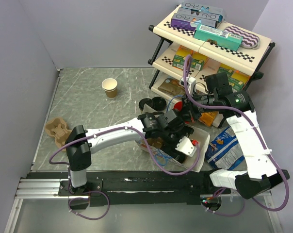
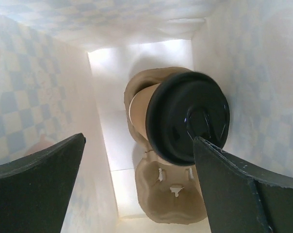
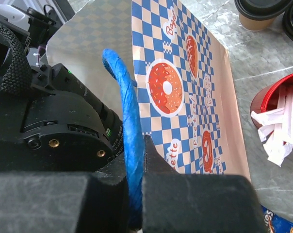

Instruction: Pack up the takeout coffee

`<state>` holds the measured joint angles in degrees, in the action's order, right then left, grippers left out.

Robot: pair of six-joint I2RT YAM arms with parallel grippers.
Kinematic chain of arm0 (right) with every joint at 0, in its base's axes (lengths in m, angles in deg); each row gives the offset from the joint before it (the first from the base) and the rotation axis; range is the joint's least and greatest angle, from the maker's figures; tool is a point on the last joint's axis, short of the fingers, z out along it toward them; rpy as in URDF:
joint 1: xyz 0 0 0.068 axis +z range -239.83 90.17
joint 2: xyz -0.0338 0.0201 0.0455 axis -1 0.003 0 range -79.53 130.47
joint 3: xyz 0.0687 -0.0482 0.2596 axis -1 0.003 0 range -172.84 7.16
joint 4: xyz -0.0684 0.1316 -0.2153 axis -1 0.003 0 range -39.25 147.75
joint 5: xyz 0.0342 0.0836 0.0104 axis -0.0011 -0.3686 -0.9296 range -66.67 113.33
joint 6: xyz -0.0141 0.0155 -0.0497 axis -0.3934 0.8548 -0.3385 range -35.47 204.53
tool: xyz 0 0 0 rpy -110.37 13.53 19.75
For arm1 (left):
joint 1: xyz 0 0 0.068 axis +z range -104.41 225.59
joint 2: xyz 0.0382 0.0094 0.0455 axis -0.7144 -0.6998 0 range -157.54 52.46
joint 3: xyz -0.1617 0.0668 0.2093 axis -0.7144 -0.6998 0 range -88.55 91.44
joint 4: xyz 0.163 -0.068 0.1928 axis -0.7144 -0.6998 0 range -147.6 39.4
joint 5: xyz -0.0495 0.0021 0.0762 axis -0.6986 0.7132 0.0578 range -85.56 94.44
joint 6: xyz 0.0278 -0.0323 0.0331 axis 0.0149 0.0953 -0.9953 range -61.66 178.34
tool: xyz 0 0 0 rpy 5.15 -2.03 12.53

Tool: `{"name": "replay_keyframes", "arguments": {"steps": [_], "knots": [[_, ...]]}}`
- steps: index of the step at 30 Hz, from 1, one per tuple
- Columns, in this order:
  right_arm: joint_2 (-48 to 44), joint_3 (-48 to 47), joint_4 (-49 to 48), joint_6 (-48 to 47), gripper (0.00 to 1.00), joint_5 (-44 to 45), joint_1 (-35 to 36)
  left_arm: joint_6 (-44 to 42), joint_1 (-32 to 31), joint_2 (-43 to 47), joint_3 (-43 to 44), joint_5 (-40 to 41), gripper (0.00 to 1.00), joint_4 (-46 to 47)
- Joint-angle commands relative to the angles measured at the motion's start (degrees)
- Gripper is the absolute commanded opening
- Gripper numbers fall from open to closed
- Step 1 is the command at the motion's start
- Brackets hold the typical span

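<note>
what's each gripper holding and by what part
The right gripper pinches the paper bag by its blue handle. The left gripper, inside the bag, is open by a lidded cup, holding nothing.

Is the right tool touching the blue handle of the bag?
Touching. The right wrist view shows the right tool squeezed shut on the blue handle, with no gap on either side.

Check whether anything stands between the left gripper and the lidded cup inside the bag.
Nothing visible does. The left gripper is open inside the bag, and the lidded cup sits in the cardboard carrier straight ahead of its fingers.
</note>
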<state>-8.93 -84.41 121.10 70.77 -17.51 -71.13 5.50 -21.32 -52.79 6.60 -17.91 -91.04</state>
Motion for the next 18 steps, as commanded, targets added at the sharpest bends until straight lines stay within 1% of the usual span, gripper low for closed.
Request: {"name": "replay_keyframes", "arguments": {"steps": [1, 5, 8, 10, 11, 12, 13, 14, 15, 16, 18], "knots": [[-1.44, 0.08, 1.63, -0.04, 0.0, -1.87, -0.33, -0.07, 0.03, 1.01, 2.4, 1.34, 0.99, 1.95], [-1.61, 0.86, 2.07, -1.27, 0.0, -2.4, -0.42, 0.11, -0.06, 0.92, 2.58, 1.26, 0.99, 2.21], [-3.72, 4.37, 0.33, -2.84, 0.0, -1.27, -0.33, 0.02, -0.06, 3.2, 0.74, 1.25, 0.99, 3.44], [-5.74, 7.19, -2.04, -3.55, 0.0, 0.75, -0.42, -0.16, 0.55, 5.48, -2.85, 0.91, 0.99, 6.32], [-6.44, 8.24, -3.01, -4.25, 0.0, 1.28, -0.42, -0.33, 0.91, 8.45, -4.52, 0.64, 0.99, 8.0], [-7.84, 8.77, -3.89, -4.35, 0.0, 1.81, -0.42, -0.6, 1.52, 10.14, -8.45, 0.12, 0.99, 9.67], [-8.46, 9.12, -5.73, -4.35, 0.0, 2.34, -0.42, -0.6, 1.7, 11.89, -10.67, 0.2, 0.99, 14.47], [-9.17, 9.65, -6.44, -4.35, 0.0, 2.52, -0.42, -0.42, 1.7, 15.13, -12.95, 0.37, 0.99, 16.78], [-10.39, 9.83, -7.15, -4.26, 0.0, 2.26, -0.42, -0.51, 1.7, 16.64, -16.63, 0.38, 0.99, 18.63], [-10.84, 10.01, -8.28, -4.0, 0.0, 1.73, -0.33, -0.77, 1.79, 19.09, -18.06, 0.2, 0.99, 21.43], [-12.33, 10.88, -9.26, -3.82, 0.0, 0.24, -0.24, -0.95, 1.7, 20.61, -20.96, -0.24, 0.99, 23.12]]}}
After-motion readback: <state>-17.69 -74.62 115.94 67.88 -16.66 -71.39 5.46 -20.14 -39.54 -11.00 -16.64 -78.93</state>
